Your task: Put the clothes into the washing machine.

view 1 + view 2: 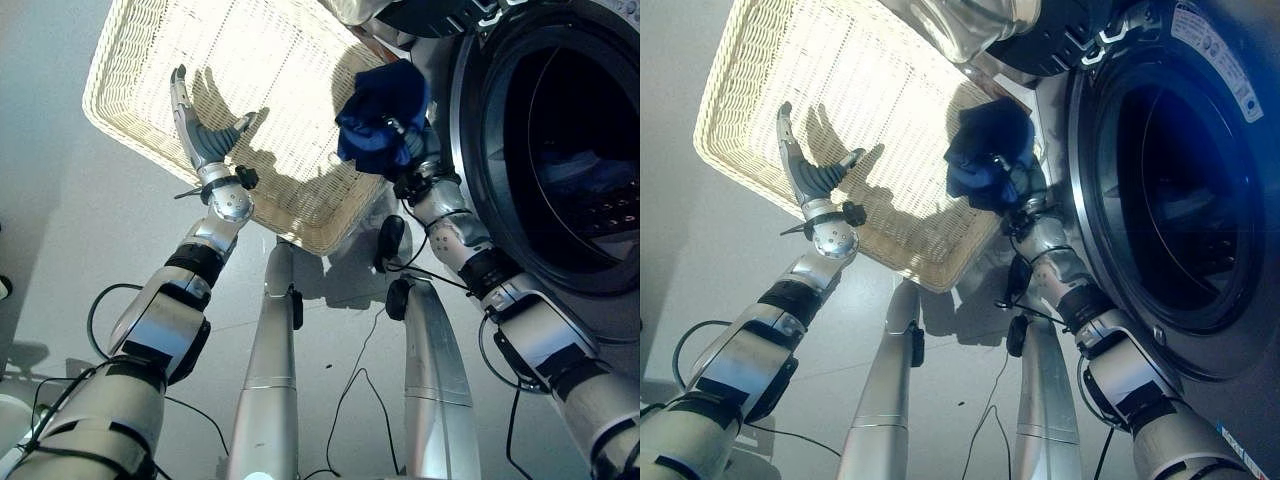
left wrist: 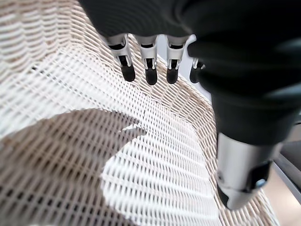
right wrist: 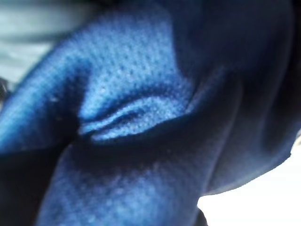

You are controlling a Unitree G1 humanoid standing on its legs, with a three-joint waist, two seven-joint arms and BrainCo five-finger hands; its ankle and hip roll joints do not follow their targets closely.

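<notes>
The step in hand is the carry from basket to drum. The right hand (image 1: 410, 150) is bunched into a dark blue garment (image 1: 380, 115), which hangs clear above the wicker basket (image 1: 130, 120), over the basket's edge nearest the washing machine (image 1: 560, 150). The cloth wraps the hand so fully that I cannot tell how its fingers sit, though the bundle appears to be held and not merely draped. In the right wrist view the blue mesh fabric lies right against the camera.

The left hand (image 1: 200, 130) hovers over the basket floor with fingers straight and spread, holding nothing; the weave beneath it looks bare.

The machine's door stands open, the drum dark, with something bluish perhaps already inside. The next move calls for swinging the bundle sideways through the opening, past the door rim, before letting go.
</notes>
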